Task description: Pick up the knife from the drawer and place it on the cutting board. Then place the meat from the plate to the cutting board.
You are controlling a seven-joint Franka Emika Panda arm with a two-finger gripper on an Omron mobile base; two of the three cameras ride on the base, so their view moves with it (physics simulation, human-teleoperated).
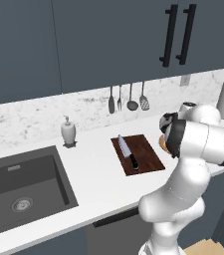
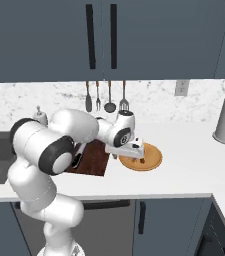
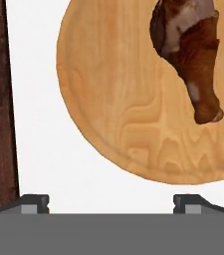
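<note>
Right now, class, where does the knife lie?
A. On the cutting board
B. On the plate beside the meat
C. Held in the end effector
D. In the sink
A: in the left base view the knife lies flat on the cutting board, while the end effector hangs open over the plate, which bears just the meat.

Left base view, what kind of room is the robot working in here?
A kitchen, rendered rather than real: a sink set into a white counter, utensils hanging on the marble backsplash, and a knife lying on a cutting board.
</note>
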